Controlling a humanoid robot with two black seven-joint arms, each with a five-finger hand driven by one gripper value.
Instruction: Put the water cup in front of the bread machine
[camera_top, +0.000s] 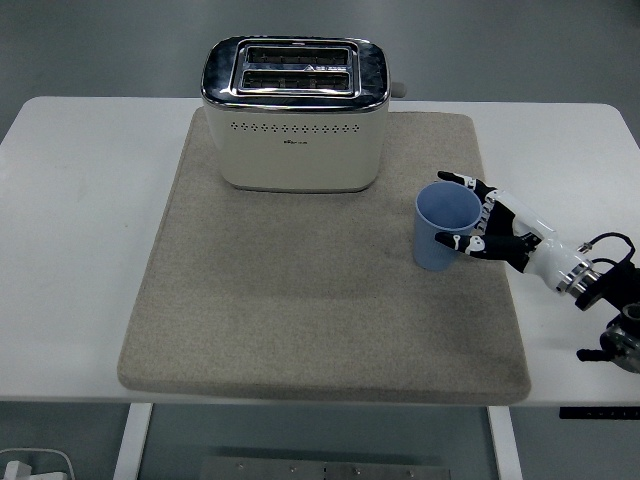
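A light blue water cup (445, 227) stands upright on the beige mat (300, 300), toward its right side. The cream bread machine (295, 112) with a chrome top sits at the back of the mat, left of and behind the cup. My right hand (480, 225) comes in from the right edge and wraps the cup's right side; the thumb lies across its front and the fingers curl behind the rim. The cup rests on the mat. The left arm is out of view.
The white table (80, 200) carries the mat. The mat's right edge runs just under my right wrist (565, 272). A small lever sticks out at the bread machine's right end (397, 89).
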